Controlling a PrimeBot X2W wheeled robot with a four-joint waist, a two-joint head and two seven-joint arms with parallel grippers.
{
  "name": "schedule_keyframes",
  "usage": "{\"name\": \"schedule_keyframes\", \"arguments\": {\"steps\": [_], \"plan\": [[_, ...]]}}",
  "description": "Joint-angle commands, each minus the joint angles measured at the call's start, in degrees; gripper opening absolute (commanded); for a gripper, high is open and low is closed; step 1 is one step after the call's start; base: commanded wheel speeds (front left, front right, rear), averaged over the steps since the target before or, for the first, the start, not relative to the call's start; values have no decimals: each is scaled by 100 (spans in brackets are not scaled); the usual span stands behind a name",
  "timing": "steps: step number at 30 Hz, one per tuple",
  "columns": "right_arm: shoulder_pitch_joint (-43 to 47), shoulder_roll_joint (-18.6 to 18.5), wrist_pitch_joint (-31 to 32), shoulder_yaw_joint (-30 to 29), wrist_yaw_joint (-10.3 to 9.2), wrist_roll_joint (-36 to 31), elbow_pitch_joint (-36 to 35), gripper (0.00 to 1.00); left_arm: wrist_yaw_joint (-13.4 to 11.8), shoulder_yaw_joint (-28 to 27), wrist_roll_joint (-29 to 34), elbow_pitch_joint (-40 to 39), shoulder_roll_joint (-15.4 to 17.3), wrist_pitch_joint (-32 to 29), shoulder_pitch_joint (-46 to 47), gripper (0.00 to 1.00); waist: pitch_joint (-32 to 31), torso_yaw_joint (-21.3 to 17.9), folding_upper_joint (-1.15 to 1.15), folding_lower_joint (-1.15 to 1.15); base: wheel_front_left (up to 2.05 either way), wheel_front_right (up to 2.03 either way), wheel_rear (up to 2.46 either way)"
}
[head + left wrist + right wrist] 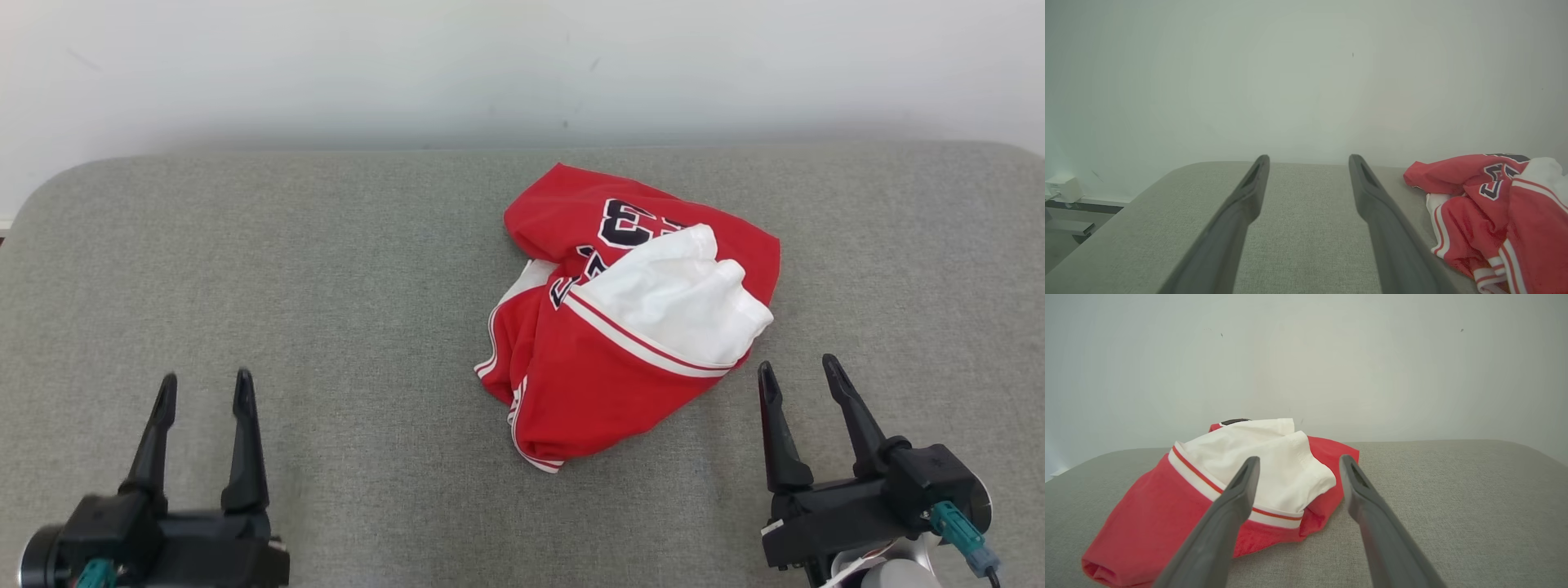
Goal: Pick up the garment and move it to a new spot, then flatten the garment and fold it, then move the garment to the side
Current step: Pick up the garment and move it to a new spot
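The garment is a crumpled red jersey with white trim, dark numerals and white lining turned out. It lies on the grey padded surface, right of centre. It also shows at the right edge of the left wrist view as the garment, and ahead of the fingers in the right wrist view as the garment. My left gripper stands open at the lower left, well apart from the cloth. My right gripper is open just below and right of the garment's white part, with nothing between its fingers.
A pale wall rises behind the grey surface. The surface's rounded left corner drops toward a floor with a small white box by the wall. Bare grey padding lies left of and in front of the garment.
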State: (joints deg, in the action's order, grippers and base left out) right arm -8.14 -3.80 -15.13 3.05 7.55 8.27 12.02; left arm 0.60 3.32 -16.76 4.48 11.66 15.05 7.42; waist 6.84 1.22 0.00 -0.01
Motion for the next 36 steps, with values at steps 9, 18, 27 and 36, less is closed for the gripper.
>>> {"name": "schedule_keyframes", "arguments": {"steps": [9,18,27,36], "plan": [[129,-95,-4,39,-12,29,74,100,349,-545,243,8,-435,19,-702,100,-84,10,0,1,0,0,0],[217,-104,-3,26,-12,32,100,100,562,-713,397,184,-628,19,-713,100,-92,-15,0,1,0,0,0],[64,-75,-3,78,-12,61,111,100,688,-158,481,302,-564,19,-57,100,89,-197,0,1,0,0,0],[-33,-7,-4,100,-12,91,150,100,682,1457,-13,1021,-109,-19,1329,100,311,-626,0,1,0,0,0]]}}
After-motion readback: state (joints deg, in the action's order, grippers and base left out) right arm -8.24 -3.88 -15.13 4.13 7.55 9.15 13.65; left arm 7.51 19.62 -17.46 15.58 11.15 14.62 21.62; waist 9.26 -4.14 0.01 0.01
